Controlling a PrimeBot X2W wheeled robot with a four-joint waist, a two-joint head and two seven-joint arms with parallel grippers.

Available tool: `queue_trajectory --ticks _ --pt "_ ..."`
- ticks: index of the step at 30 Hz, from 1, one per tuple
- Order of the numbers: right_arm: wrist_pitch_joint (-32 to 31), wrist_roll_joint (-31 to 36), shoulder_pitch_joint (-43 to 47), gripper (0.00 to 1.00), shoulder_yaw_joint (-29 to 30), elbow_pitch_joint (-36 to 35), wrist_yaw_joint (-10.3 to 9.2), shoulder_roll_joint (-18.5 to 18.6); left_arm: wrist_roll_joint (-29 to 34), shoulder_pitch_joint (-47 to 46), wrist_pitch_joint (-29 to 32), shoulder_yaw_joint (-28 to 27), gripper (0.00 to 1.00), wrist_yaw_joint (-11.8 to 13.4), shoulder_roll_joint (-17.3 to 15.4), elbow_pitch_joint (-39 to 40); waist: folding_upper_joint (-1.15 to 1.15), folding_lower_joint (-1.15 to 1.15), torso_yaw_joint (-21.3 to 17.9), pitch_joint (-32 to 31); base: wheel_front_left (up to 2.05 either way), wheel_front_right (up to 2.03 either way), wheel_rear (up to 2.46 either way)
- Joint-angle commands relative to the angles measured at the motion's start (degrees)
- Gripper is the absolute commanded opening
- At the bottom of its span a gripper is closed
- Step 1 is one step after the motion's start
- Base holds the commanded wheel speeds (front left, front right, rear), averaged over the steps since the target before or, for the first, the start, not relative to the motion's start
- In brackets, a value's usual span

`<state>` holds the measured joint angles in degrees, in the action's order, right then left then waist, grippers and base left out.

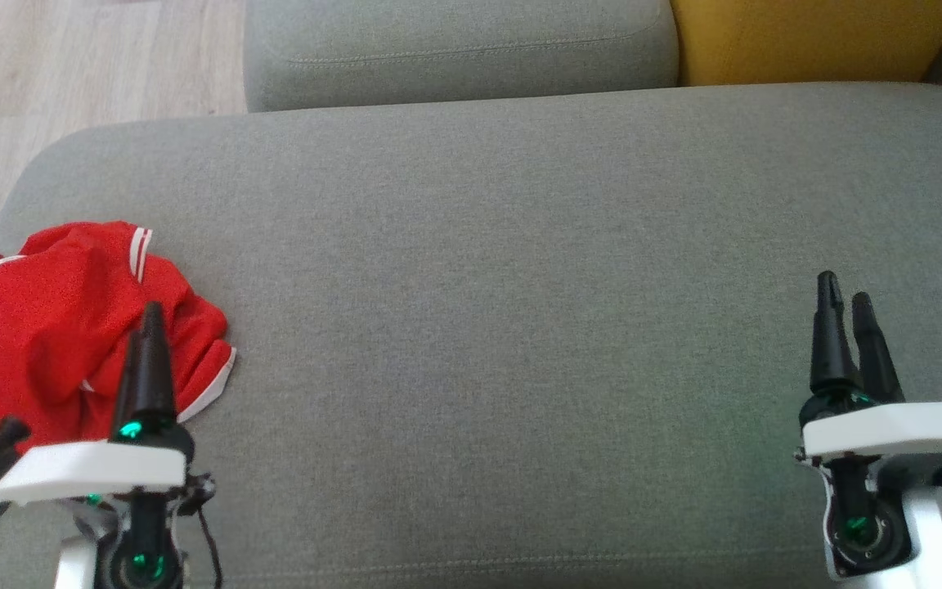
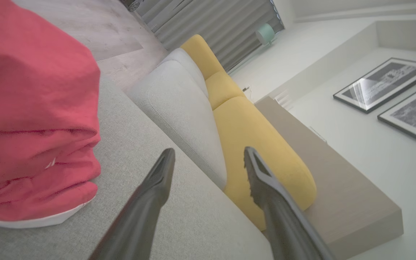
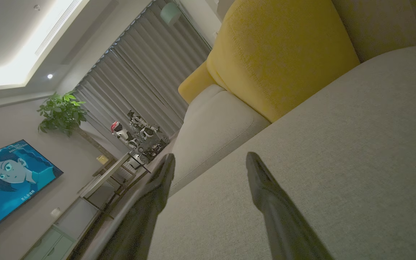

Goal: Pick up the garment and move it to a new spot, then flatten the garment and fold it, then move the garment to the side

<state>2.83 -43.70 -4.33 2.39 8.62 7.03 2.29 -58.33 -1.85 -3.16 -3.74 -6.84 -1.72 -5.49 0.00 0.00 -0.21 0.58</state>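
Long dark fingers of the left gripper (image 1: 150,327) and the right gripper (image 1: 843,288) stand apart and empty above a wide grey woven-fabric sofa seat (image 1: 479,286).

At the seat's left end, near its front edge, lies the crumpled red garment with white striped trim (image 1: 46,327). It sits just beside the left gripper and not between its fingers, and whether they touch cannot be told. The right gripper hangs well apart from it, over bare cushion at the right end. Behind the seat stand a grey back cushion (image 1: 455,49) and a mustard-yellow cushion (image 1: 806,41). In the right wrist view, a wall-mounted screen with a blue cartoon picture (image 3: 9,180) carries a small caption too tiny to read.
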Motion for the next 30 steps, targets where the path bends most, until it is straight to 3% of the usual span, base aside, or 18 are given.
queue_trajectory --ticks 1,6,11,30 --pt "1.0 3.8 -3.1 1.00 -1.2 -2.3 0.22 0.4 3.9 -2.8 -0.8 0.3 1.00 0.1 -0.8 3.2 0.00 0.00 -0.1 0.0 0.00 0.00 0.00" --pt "2.0 10.7 -3.2 1.00 -2.2 -2.6 0.25 0.4 13.2 -2.9 -1.8 3.1 1.00 1.4 -0.8 4.6 0.00 0.00 -0.3 0.2 0.00 0.00 0.00" --pt "2.7 14.6 -3.4 1.00 -2.7 -3.6 0.26 0.4 18.6 -2.8 -2.5 5.5 1.00 2.5 -1.5 4.9 0.00 0.00 -0.5 0.3 0.00 0.00 0.00" --pt "5.9 32.4 -3.2 1.00 -5.4 -5.0 0.33 0.5 34.5 -5.1 -5.6 19.9 1.00 13.7 -9.8 2.7 0.00 0.00 -0.9 0.4 0.00 0.00 0.00"
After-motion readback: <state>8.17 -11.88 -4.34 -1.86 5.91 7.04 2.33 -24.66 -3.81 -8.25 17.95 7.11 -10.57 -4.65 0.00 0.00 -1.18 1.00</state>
